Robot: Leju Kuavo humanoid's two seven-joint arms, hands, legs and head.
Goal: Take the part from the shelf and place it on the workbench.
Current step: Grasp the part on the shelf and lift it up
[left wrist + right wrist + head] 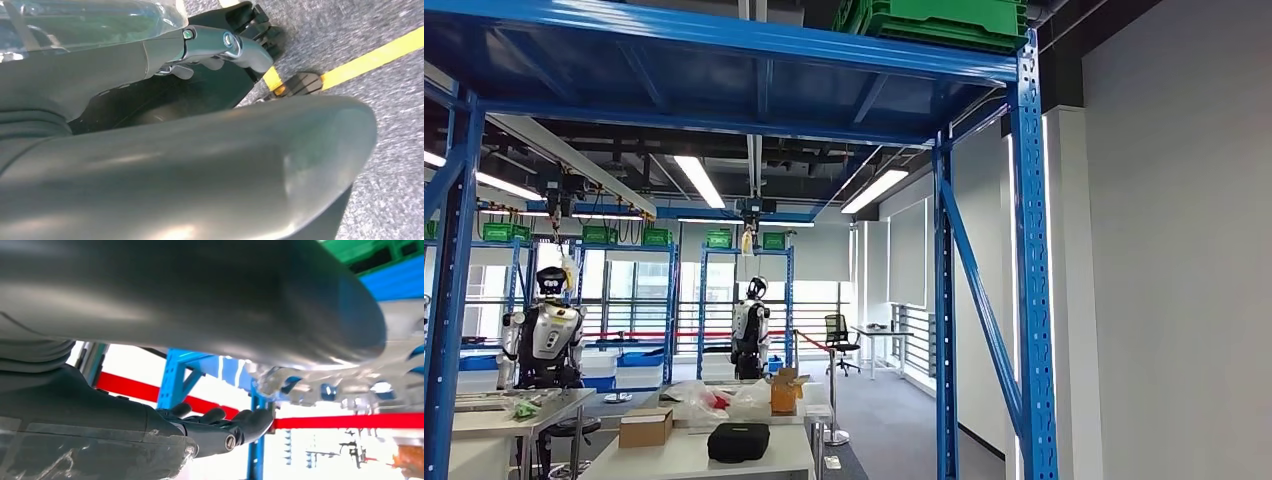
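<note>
The part (pixel 350 382) is a silver cast-metal piece with several holes, seen close up in the right wrist view. My right hand (pixel 280 385) is open and does not grip it, with nothing between the thick thumb (pixel 300 315) and the dark fingers (pixel 235 427). A blue shelf beam (pixel 400 277) and a green crate (pixel 380 252) sit just beyond the hand. In the head view the blue shelf frame (pixel 1029 250) stands close in front, with a green crate (pixel 934 20) on its top level. My left hand (pixel 210 100) hangs over the grey floor, fingers (pixel 235 47) apart from the thumb, holding nothing.
Behind the shelf stand white tables (pixel 694 450) with a cardboard box (pixel 646 427) and a black case (pixel 738 441). Two other robots (pixel 549 335) (pixel 749 335) stand by further blue racks. A grey wall (pixel 1174 280) is at the right. A yellow floor line (pixel 370 60) runs under my left hand.
</note>
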